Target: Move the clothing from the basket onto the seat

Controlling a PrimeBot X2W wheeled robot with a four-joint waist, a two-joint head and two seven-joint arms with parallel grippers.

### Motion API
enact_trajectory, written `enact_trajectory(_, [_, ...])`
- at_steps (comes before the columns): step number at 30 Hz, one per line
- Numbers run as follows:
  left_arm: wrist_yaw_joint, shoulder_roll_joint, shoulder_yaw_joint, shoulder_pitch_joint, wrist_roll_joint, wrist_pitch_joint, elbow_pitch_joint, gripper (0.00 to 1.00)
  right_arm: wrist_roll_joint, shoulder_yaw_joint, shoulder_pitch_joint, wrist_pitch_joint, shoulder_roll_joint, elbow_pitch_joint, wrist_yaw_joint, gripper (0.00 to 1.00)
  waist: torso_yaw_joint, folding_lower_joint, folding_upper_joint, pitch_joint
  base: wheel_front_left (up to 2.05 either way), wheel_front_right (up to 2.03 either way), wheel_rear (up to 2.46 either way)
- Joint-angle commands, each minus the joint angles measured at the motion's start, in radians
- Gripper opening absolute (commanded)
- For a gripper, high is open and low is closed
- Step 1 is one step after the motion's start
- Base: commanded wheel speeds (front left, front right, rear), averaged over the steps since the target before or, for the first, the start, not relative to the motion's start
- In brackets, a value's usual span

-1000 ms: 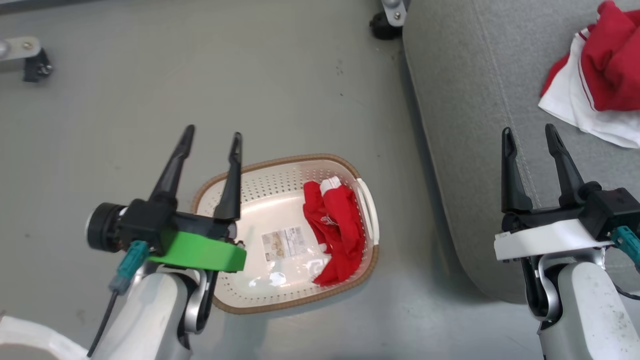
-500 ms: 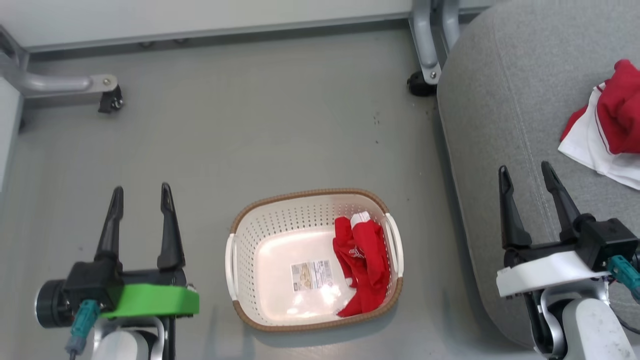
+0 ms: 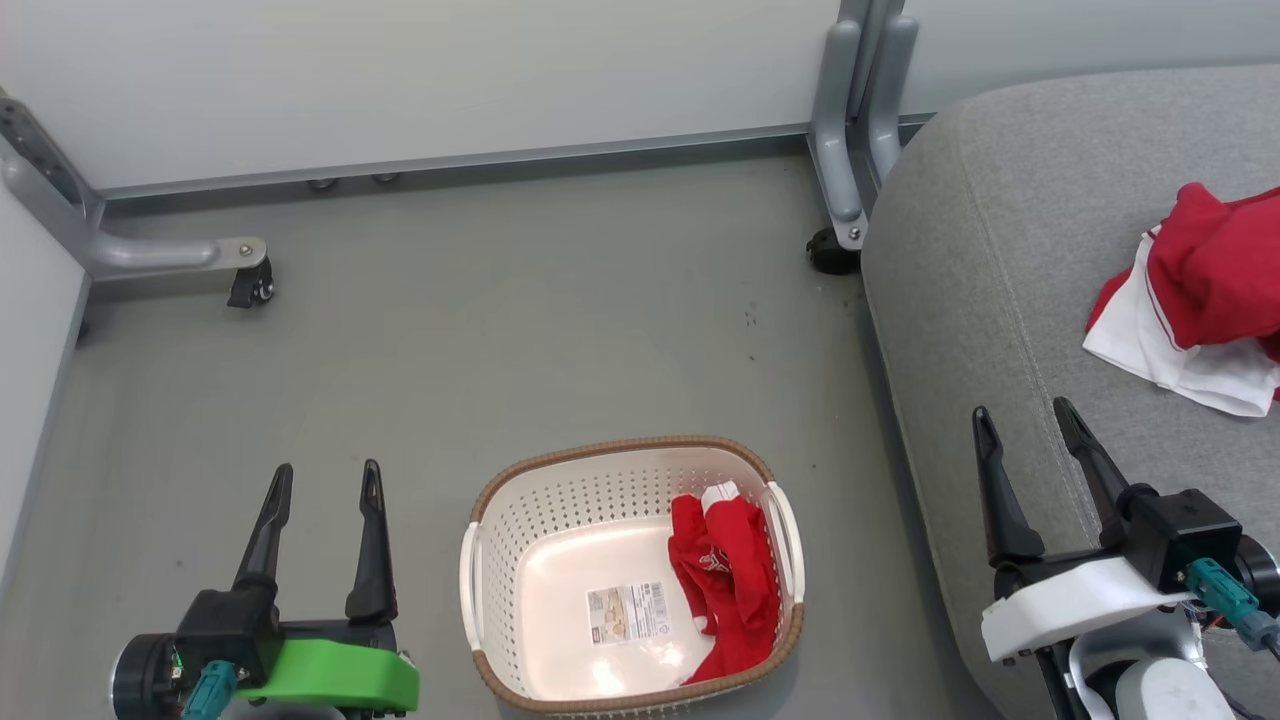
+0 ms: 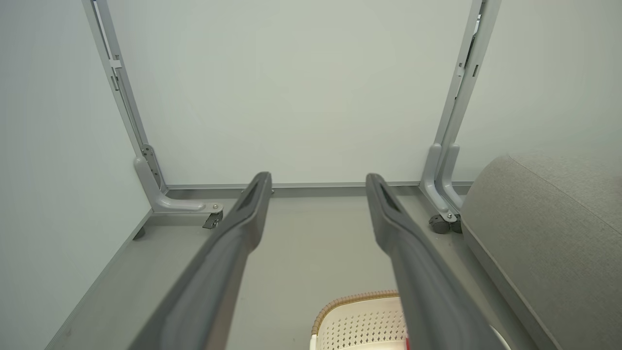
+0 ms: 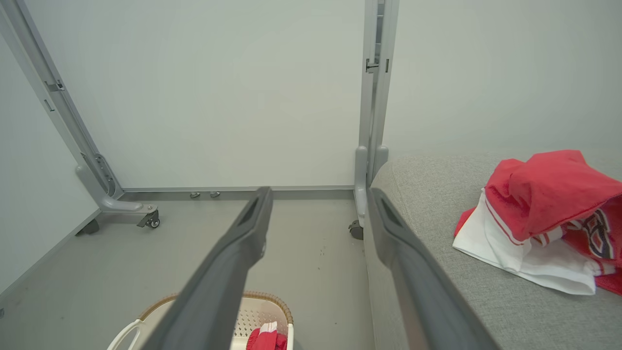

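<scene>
Left gripper (image 3: 328,467), right gripper (image 3: 1021,408) spread, empty, clear of cream perforated plastic basket (image 3: 620,445) | red white-trimmed garment (image 3: 730,570) inside needs grabbing | twin (image 3: 1200,270) on grey upholstered seat (image 3: 980,250)

Red/wht clothing (image 3: 735,575); brn-rimmed cream basket (image 3: 560,500); grey woven seat (image 3: 980,300).

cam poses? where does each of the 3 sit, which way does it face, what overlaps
Head view: on the head, facing down and forward at floor, basket holding a red garment, seat at right with a second garment; left pincer and right pincer open at bottom corners.
Left wrist view: on the wrist, facing along its own fingers toward the wall; basket rim below, seat at right.
Right wrist view: same heading, farther right; own fingers, basket below, second garment on seat.
Shared: all three see basket and seat.
</scene>
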Motion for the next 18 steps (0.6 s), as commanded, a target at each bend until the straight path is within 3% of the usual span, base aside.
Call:
enact_trajectory(1, [-0.010, -0.003, 0.008, 0.018, 0.012, 0.000, 0.012, 1.00, 0.006, -0.001, 0.019, 0.007, -0.002, -0.006, 0.000, 1.00, -0.005, 0.0001, 0.0000, -0.019, 0.00, 0.00, 0.00])
enact_trajectory(18, [-0.047, -0.029, 0.037, 0.019, 0.040, 0.000, 0.080, 1.00, 0.015, 0.006, 0.041, 0.029, 0.001, -0.012, 0.000, 1.00, -0.007, 0.0001, 0.0000, -0.031, 0.00, 0.00, 0.00])
